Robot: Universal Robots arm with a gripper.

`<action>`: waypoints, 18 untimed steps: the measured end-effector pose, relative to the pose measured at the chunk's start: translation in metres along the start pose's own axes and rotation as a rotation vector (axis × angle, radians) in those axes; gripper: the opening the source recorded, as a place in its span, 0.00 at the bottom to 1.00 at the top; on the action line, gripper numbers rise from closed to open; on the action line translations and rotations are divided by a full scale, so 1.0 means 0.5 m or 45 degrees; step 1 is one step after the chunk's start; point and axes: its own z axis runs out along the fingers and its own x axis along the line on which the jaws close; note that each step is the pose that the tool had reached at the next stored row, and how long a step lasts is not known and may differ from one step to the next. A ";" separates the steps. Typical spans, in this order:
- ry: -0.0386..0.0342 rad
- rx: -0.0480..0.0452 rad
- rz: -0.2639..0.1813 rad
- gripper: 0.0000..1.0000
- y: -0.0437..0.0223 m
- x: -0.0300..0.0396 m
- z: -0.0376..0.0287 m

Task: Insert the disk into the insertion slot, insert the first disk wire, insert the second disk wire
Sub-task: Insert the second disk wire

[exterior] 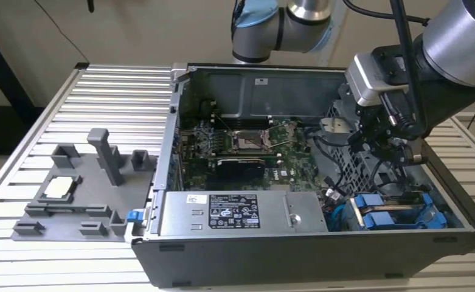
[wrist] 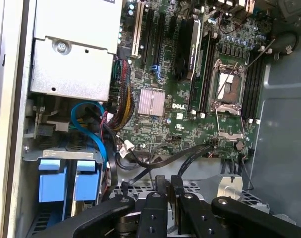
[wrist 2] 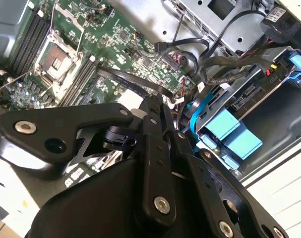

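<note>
The disk sits in the insertion slot of the drive cage, just below and in front of the end effector, its bright blue carrier tabs facing outward. It looks rigid, fairly heavy for its size and shock-sensitive, so the blue plastic frame is the safest place to grip, while the thin black wires beside it are limp and need holding at the plug. The end effector's fingers are nearly closed, most likely holding something thin.
</note>
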 end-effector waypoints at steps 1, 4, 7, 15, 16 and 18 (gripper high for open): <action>0.0001 0.000 0.000 0.16 0.000 0.000 0.000; 0.0043 0.000 0.000 0.16 0.000 0.000 0.000; 0.0696 -0.009 0.000 0.16 0.000 -0.003 0.001; 0.2766 -0.034 0.001 0.16 -0.001 -0.008 0.003; 0.3004 -0.035 0.001 0.16 -0.001 -0.008 0.004; 0.3114 -0.028 0.000 0.16 -0.001 -0.007 0.007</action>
